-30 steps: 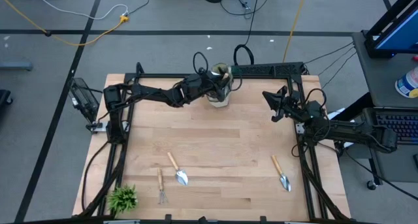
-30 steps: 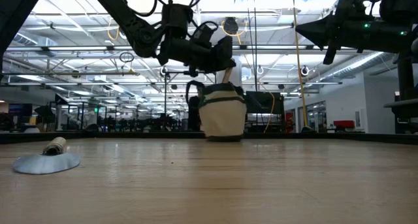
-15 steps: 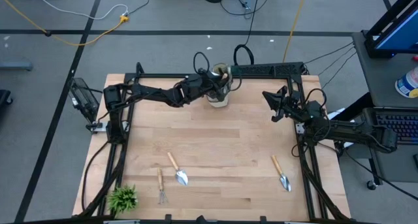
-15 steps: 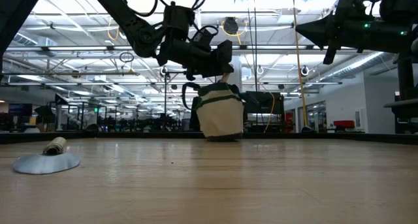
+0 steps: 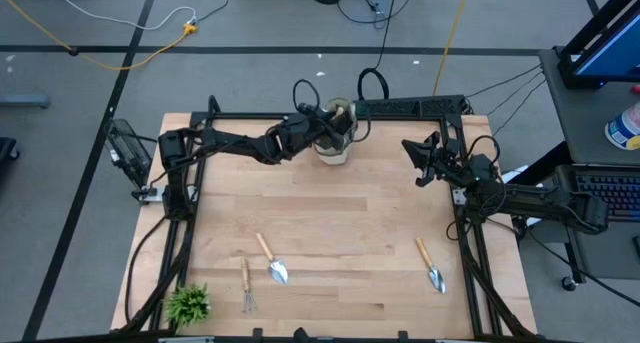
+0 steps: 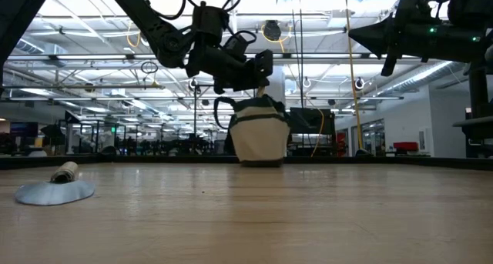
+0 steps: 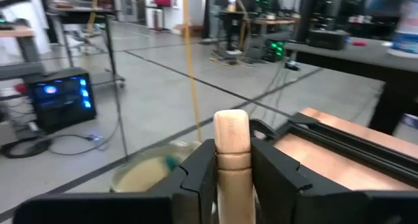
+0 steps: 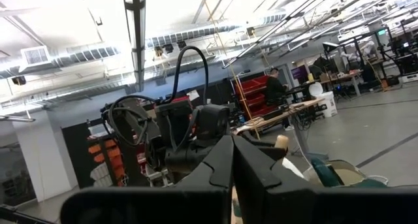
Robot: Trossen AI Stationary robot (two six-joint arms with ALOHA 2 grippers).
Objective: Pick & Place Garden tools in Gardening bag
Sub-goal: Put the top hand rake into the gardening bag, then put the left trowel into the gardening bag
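Note:
The beige gardening bag [image 5: 337, 148] stands upright at the table's far edge; it also shows in the low view [image 6: 260, 137]. My left gripper [image 5: 327, 128] is right above its mouth, shut on a wooden-handled tool [image 6: 264, 90] whose head is hidden inside the bag. Two trowels [image 5: 272, 261] [image 5: 432, 267] and a small rake [image 5: 247, 286] lie flat near the table's near edge. My right gripper [image 5: 412, 153] hangs shut and empty at the right, above the table. My left gripper pinches the tool's wooden handle [image 7: 230, 160] between its two fingers [image 7: 198, 175], a little below the handle's free end, which sticks out beyond the fingertips. The fingers come level from the table's left, across the handle. The tool stands about upright, its lower part inside the bag.
A small spiky green plant [image 5: 188, 305] stands at the near left corner. A dark frame [image 5: 420, 105] runs along the table's far and side edges. The near trowel's blade [image 6: 54, 191] shows at the low view's left. The table's middle [image 5: 340, 213] is bare wood.
My left gripper has moved a little on the level at the bag's mouth with the wooden handle still in its hold. The bag has rocked slightly and shifted a bit toward the table's left and far edge.

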